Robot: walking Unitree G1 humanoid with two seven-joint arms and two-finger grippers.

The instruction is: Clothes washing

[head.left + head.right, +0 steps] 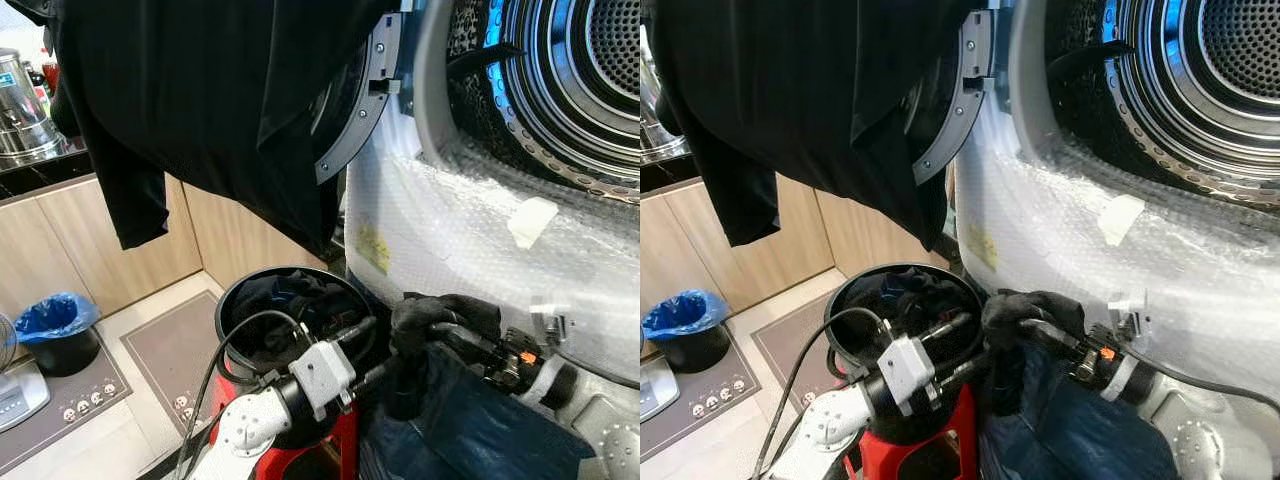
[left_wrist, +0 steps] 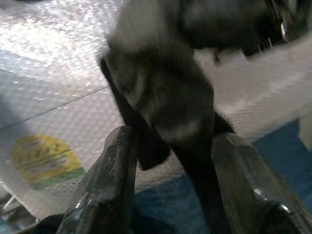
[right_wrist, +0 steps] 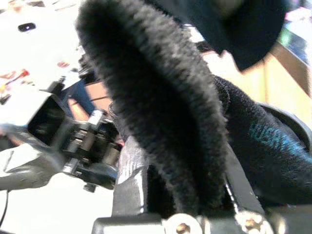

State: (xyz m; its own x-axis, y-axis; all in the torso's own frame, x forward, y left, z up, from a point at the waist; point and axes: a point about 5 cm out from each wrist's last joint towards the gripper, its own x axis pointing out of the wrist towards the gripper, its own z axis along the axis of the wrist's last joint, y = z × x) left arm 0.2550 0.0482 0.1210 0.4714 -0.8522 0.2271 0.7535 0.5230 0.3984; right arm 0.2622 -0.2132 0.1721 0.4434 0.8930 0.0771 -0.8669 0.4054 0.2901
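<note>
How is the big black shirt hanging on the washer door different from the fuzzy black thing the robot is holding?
The black shirt hangs high, draped over the washer door; the fuzzy black cloth is down low, beside the black laundry basket.
The shirt is large, smooth and spread out; the cloth is small, fluffy and bunched.
Nothing grips the shirt; the right gripper pinches the cloth, with the left gripper close by.
Both are black.

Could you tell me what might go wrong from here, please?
The black sock is pinched by the right gripper while hanging between the left gripper's open fingers; pulling both ways could stretch it. If released here, it would likely fall short of the washer drum. The hanging black shirt could snag a rising arm.
</note>
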